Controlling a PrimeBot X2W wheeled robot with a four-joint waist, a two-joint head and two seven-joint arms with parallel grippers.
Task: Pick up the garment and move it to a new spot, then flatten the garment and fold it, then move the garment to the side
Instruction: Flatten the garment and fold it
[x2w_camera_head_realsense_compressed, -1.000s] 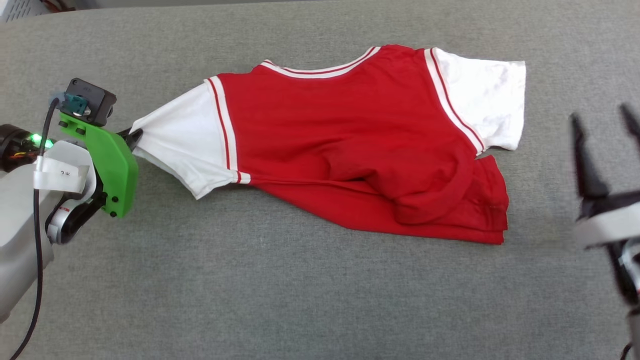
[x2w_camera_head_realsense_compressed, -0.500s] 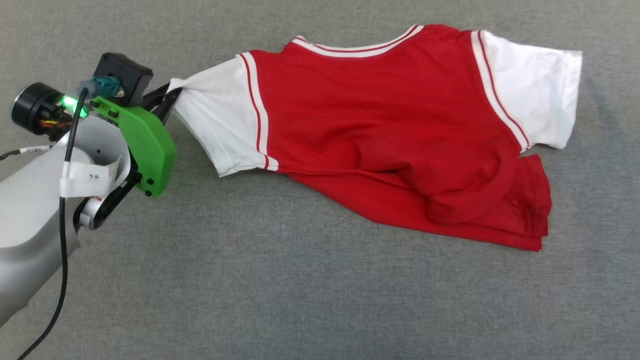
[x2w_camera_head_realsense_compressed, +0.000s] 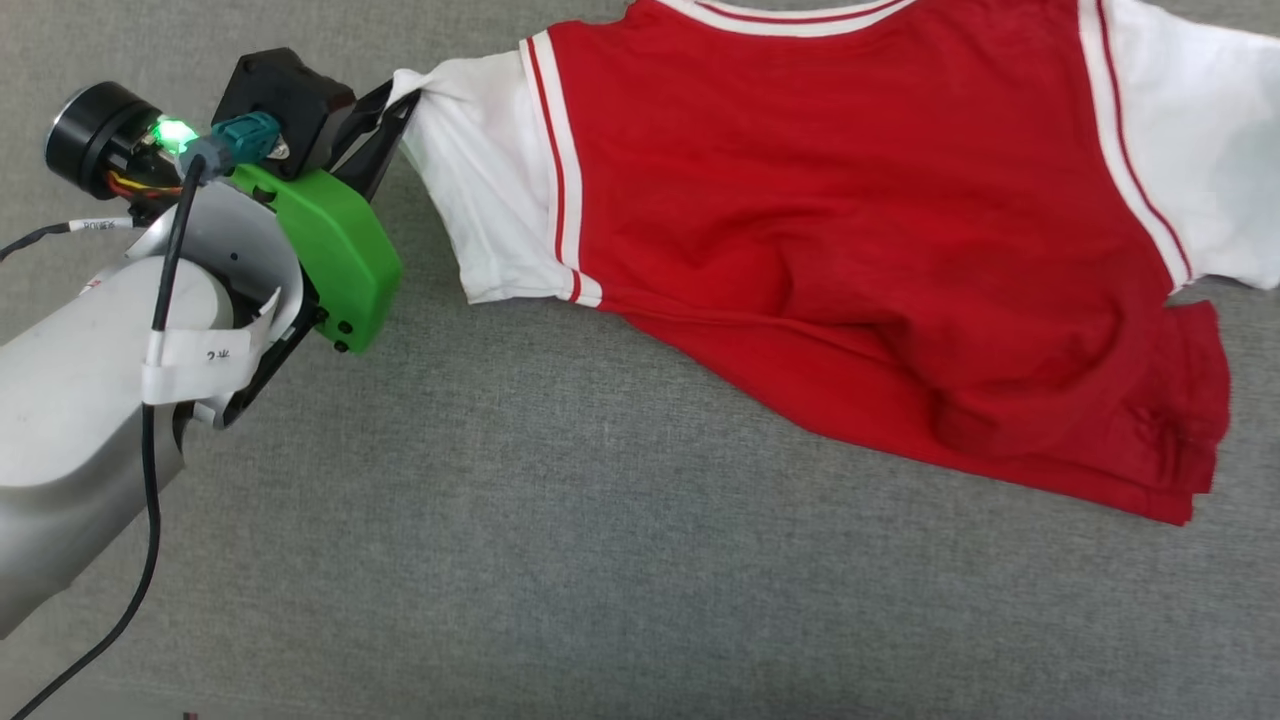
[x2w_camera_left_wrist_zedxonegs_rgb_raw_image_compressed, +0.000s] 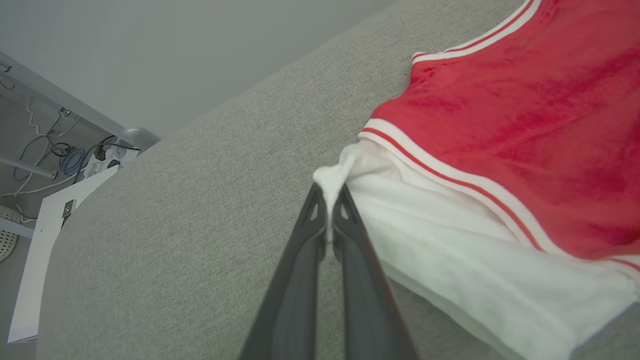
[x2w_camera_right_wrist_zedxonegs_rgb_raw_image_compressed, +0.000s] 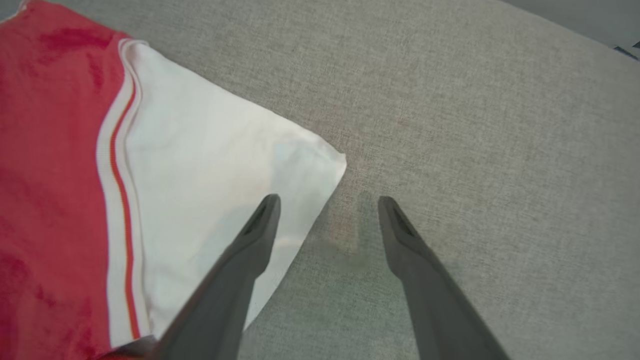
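The garment (x2w_camera_head_realsense_compressed: 850, 220), a red T-shirt with white striped sleeves, lies spread on the grey cloth surface, its lower part bunched at the right. My left gripper (x2w_camera_head_realsense_compressed: 405, 90) is shut on the edge of the left white sleeve (x2w_camera_left_wrist_zedxonegs_rgb_raw_image_compressed: 440, 260), pinching a tuft of cloth between its fingertips (x2w_camera_left_wrist_zedxonegs_rgb_raw_image_compressed: 329, 192). My right gripper (x2w_camera_right_wrist_zedxonegs_rgb_raw_image_compressed: 327, 205) is open above the outer corner of the other white sleeve (x2w_camera_right_wrist_zedxonegs_rgb_raw_image_compressed: 210, 175), one finger over the cloth, the other over bare surface.
The grey padded surface (x2w_camera_head_realsense_compressed: 560, 560) stretches wide in front of and left of the shirt. Past its far edge in the left wrist view stand a metal frame with cables (x2w_camera_left_wrist_zedxonegs_rgb_raw_image_compressed: 65, 150) and a white board (x2w_camera_left_wrist_zedxonegs_rgb_raw_image_compressed: 45, 240).
The head camera has shifted, so the shirt now sits higher and further right in view. The left gripper keeps its hold on the sleeve. The right gripper has left the head view.
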